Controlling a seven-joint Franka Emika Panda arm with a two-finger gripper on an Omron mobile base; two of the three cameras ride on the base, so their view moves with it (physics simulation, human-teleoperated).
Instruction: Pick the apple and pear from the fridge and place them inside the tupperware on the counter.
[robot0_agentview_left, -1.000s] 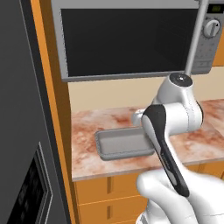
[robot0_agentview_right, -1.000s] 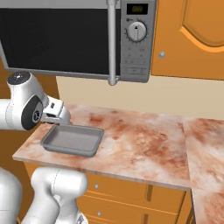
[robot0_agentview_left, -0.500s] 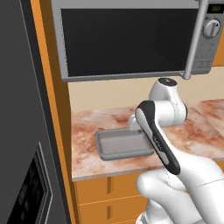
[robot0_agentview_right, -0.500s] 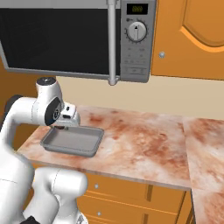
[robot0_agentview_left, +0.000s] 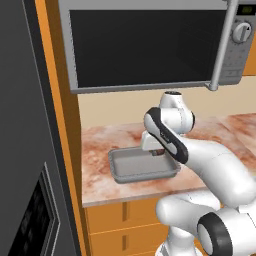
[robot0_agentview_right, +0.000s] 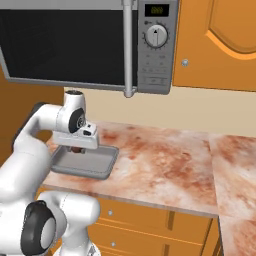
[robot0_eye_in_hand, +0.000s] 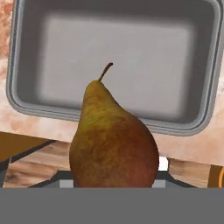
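A: Where did you stand?

B: Your hand (robot0_agentview_right: 76, 149) was clamped on the pear (robot0_eye_in_hand: 113, 142), mid-frame, above the empty tupperware (robot0_eye_in_hand: 30, 107) on the table (robot0_agentview_right: 165, 165).

A: Left?

B: Drop it; apple unplaced.

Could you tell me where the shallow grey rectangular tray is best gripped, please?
Probably by the raised rim of the tray, from above, one jaw inside the wall, one outside: it lies flat on the pink marbled counter and looks too wide to span.
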